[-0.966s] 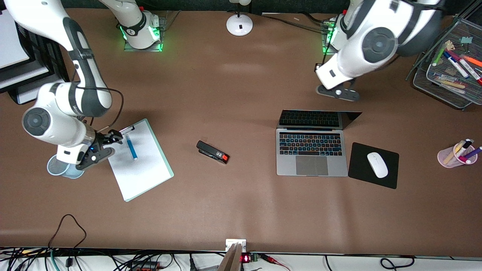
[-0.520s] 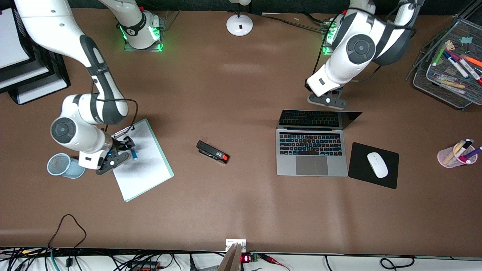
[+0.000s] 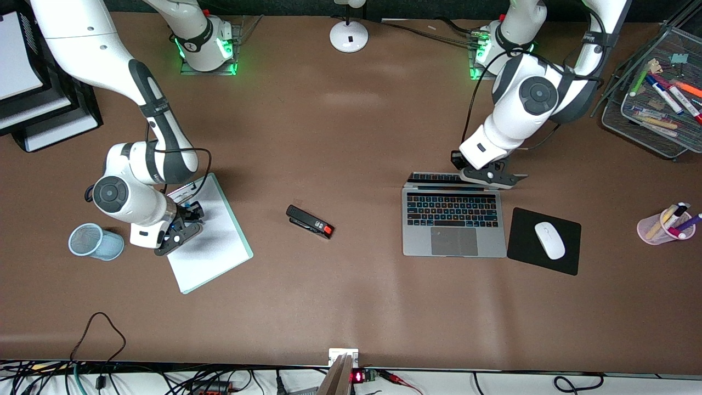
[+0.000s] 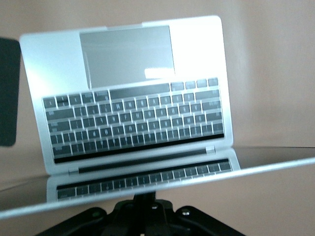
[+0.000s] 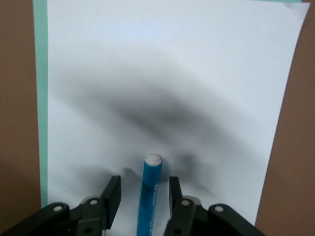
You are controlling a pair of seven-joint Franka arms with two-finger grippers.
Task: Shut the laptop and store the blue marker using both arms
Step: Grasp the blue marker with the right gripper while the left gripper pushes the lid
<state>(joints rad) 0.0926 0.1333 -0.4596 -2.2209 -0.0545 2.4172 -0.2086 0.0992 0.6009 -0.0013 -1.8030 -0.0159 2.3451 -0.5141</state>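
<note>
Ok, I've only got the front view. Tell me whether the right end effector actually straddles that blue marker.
Observer: Yes. In the right wrist view, the slim bright-blue marker lies between the right end effector's open fingers, with a gap on each side.
Operator: Give me its white end.
Observer: It points away from the wrist, over the white paper sheet.
Operator: Now the laptop lid.
Observer: In the left wrist view, the slim silver-grey laptop's lid is partly open and its screen mirrors the keyboard.

Right pincer [image 5: 141,196] spread wide — left pincer [image 3: 490,174] lowered.
</note>
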